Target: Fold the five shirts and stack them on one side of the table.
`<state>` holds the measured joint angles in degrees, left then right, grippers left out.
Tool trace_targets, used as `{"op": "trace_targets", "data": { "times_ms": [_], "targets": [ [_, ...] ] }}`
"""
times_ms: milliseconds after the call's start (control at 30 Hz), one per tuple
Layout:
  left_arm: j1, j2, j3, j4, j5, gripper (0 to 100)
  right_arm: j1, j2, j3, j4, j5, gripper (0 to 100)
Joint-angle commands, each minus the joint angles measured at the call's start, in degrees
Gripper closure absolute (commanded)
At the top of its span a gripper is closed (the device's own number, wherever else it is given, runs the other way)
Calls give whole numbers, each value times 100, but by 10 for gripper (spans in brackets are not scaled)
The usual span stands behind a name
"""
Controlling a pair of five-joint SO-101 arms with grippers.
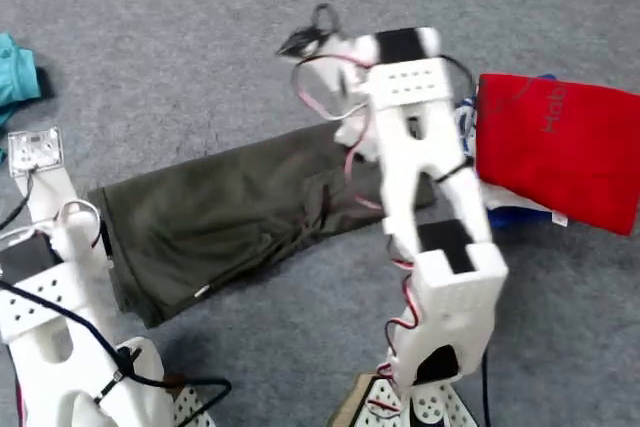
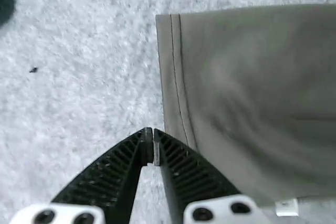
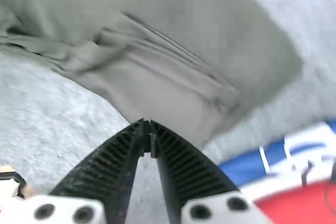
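Note:
An olive shirt lies folded into a long band across the middle of the grey table. My left gripper is shut with nothing in it, just off the hemmed end of the olive shirt. My right gripper is also shut and empty, above the edge of the other end of the olive shirt. A folded red shirt rests on a blue-and-white shirt at the right side. A teal shirt lies bunched at the far left edge.
The left arm rises from the front left corner and the right arm stretches from the front middle over the shirt's right end. Red and black cables hang off the right arm. Bare table lies at the back and front right.

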<state>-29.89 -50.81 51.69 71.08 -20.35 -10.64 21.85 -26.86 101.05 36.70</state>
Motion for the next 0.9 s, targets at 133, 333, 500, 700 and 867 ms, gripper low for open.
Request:
{"op": "trace_targets", "data": {
  "times_ms": [133, 333, 500, 700, 867],
  "targets": [
    [-79, 1991, -1108, 237, 316, 905, 901, -409, 110, 105, 167, 996],
    [-448, 3829, -2321, 527, -79, 905, 1059, -409, 295, 105, 255, 996],
    [-501, 4866, -2884, 448, -316, 904, 1024, -409, 295, 105, 237, 996],
    [-273, 5745, -2866, 35, -290, 904, 1024, -409, 295, 105, 220, 996],
    [-273, 6070, -2910, 0, -97, 903, 1024, -409, 295, 105, 220, 996]
  ]
}}
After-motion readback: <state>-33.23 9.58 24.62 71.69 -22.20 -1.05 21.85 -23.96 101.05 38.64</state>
